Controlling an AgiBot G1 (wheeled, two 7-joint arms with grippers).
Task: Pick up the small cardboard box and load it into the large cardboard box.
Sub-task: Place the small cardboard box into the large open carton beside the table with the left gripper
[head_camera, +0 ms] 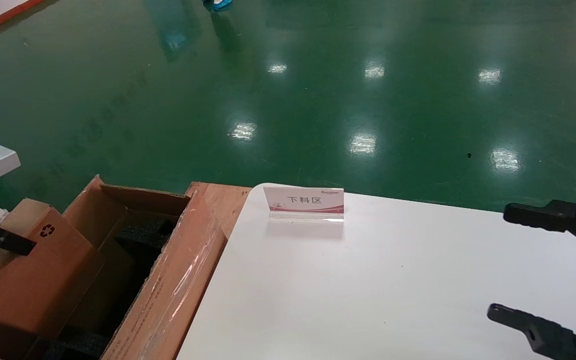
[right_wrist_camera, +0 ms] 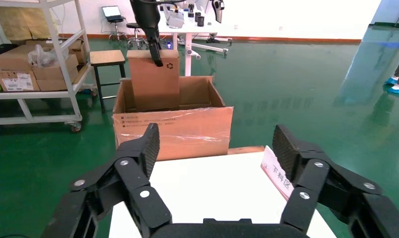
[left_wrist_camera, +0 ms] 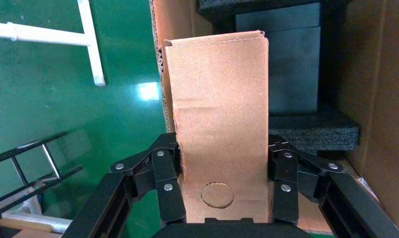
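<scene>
My left gripper (left_wrist_camera: 222,153) is shut on the small cardboard box (left_wrist_camera: 219,119), a plain brown box with a black recycling symbol (head_camera: 47,230). It holds the box (head_camera: 28,270) upright, its lower end inside the large cardboard box (head_camera: 168,290) at the far left. The carton has a taped flap and black foam padding (left_wrist_camera: 306,129) inside. In the right wrist view the small box (right_wrist_camera: 154,79) stands in the carton (right_wrist_camera: 172,129). My right gripper (head_camera: 510,265) is open and empty over the white table's right side.
A white table (head_camera: 393,290) carries a small acrylic sign (head_camera: 304,202) near its far edge. Green floor lies beyond. In the right wrist view a shelf cart (right_wrist_camera: 38,64) with boxes and a stool (right_wrist_camera: 107,62) stand behind the carton.
</scene>
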